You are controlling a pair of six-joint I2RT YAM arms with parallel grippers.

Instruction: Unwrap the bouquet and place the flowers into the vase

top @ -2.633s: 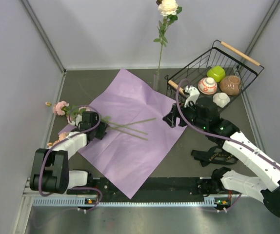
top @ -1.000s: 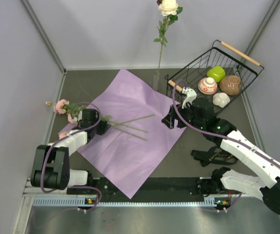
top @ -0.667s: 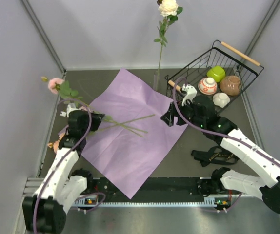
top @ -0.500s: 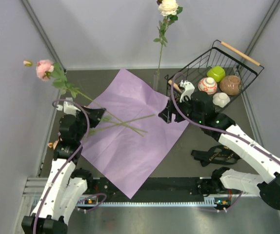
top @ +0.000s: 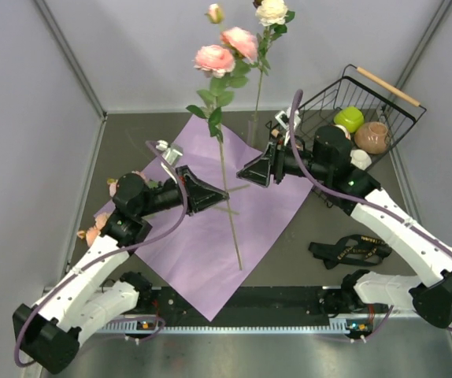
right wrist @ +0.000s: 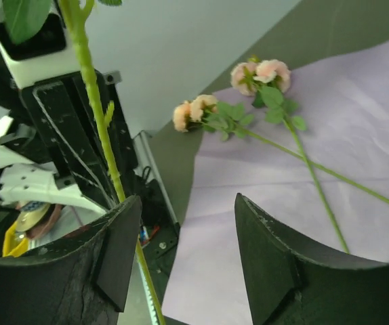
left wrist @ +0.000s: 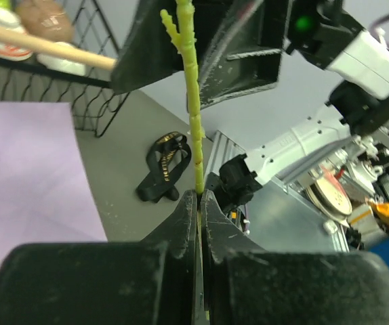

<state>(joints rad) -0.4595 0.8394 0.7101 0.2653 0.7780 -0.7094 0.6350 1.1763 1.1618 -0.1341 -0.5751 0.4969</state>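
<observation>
The table (top: 289, 260) is closed in by pale walls (top: 21, 118) on the left, right and far sides. Bare dark surface shows in a strip along the left wall and in a wider stretch on the right. The pink-lilac paper sheet (top: 194, 252) lies spread flat over the middle, one corner reaching the near edge. The wire basket (top: 320, 102) fills the far right corner.

Both arms reach in over the sheet and meet above its centre. The left gripper (top: 210, 194) is clenched on the thin green stem of the held rose (top: 227, 213), which stands nearly upright with its pink blooms high above the far edge of the sheet. The right gripper (right wrist: 188, 250) has its jaws apart. The stem runs just outside the gap, close to one finger and not pinched.

The vase (top: 253, 132) stands just beyond the right gripper, beside the basket, with a cream rose (top: 272, 12) upright in it. The loose roses (top: 120, 187) lie at the sheet's left edge. The black ribbon (top: 348, 252) lies on the bare table to the right.
</observation>
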